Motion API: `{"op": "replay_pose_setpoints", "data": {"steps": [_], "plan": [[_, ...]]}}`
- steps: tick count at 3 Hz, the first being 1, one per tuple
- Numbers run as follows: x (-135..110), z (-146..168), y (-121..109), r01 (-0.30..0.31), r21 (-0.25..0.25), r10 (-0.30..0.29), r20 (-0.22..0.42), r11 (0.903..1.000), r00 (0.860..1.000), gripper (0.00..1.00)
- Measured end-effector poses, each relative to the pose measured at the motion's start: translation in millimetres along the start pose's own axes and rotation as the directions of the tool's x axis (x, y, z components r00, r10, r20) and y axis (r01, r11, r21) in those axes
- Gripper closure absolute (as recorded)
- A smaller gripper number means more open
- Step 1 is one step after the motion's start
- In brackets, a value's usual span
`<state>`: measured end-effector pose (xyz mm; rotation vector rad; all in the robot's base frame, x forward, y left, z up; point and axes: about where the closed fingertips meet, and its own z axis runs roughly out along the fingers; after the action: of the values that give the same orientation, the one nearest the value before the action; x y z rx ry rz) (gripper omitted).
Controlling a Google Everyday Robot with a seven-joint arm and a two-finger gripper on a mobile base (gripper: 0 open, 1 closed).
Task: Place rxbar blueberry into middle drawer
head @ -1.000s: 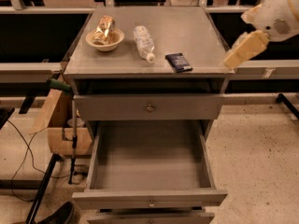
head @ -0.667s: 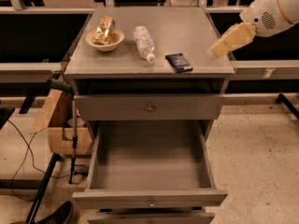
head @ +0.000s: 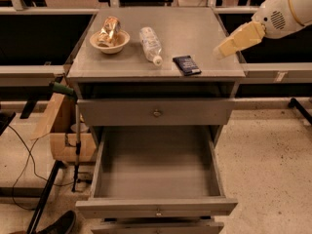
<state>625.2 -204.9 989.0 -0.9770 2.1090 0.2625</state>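
The gripper (head: 222,48), matt cream plastic, hangs over the right edge of the bench (head: 195,30). By the front edge the rxbar blueberry (head: 186,65) wears a dull navy wrapper. The middle drawer (head: 156,207) is smooth matt grey wood. The bottle (head: 150,44) is clear plastic; the snack bag (head: 109,29) shines like foil.

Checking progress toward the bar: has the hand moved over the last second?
Yes: the hand shifted left, past the cabinet top's right edge, nearer the rxbar blueberry.

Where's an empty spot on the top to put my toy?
Bare room lies behind the blue bar, between the bottle and the claw hovering over the right edge. The open middle drawer is bare too. The left side is crowded: bowl, bottle.
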Motion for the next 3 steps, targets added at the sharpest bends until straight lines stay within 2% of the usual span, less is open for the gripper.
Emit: {"op": "replay_pose_setpoints", "data": {"steps": [1,2,3], "plan": [[4,4,-5,-0.03,0.008,0.03,0.019,0.9995,0.999,0.0],[-3,49,-11,-0.095,0.031,0.094,0.021,0.995,0.995,0.0],[-15,105,-19,-0.171,0.067,0.169,0.028,0.983,0.985,0.0]]}}
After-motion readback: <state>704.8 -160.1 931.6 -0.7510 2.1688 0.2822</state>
